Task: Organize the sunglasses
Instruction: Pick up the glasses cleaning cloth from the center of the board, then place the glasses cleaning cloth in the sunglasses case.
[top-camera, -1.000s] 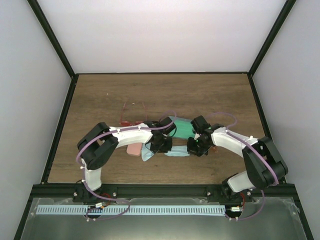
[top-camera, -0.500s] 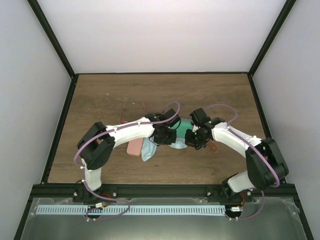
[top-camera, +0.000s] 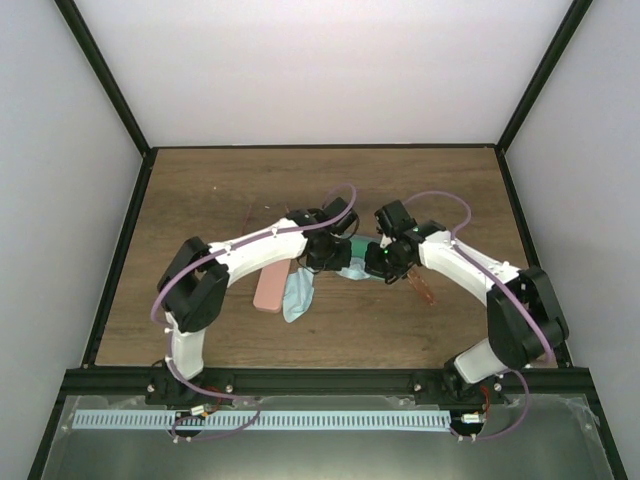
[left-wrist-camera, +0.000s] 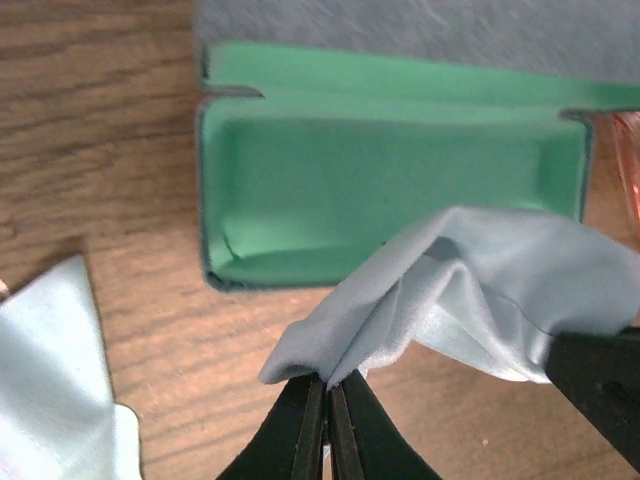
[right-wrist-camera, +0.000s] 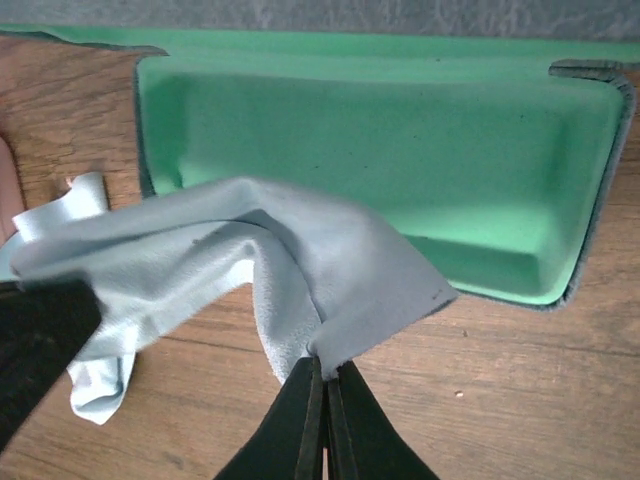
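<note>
A light blue cloth (left-wrist-camera: 470, 280) hangs stretched between my two grippers, just in front of an open case with a green lining (left-wrist-camera: 380, 180). My left gripper (left-wrist-camera: 328, 385) is shut on the cloth's left corner. My right gripper (right-wrist-camera: 325, 372) is shut on its right corner. From above, both grippers (top-camera: 325, 252) (top-camera: 385, 262) are held apart at the front edge of the green case (top-camera: 362, 250). One pair of sunglasses (top-camera: 424, 290), orange-red, lies right of the case beside the right arm. The other pair (top-camera: 258, 213) shows faintly behind the left arm.
A closed pink case (top-camera: 270, 287) lies on the wooden table left of centre, with a second light blue cloth (top-camera: 298, 296) next to it. Black frame rails (top-camera: 120, 250) border the table on the left and right.
Both grippers have carried the cloth away from the arm bases, toward the green case. The pink case and the second cloth are now uncovered.
</note>
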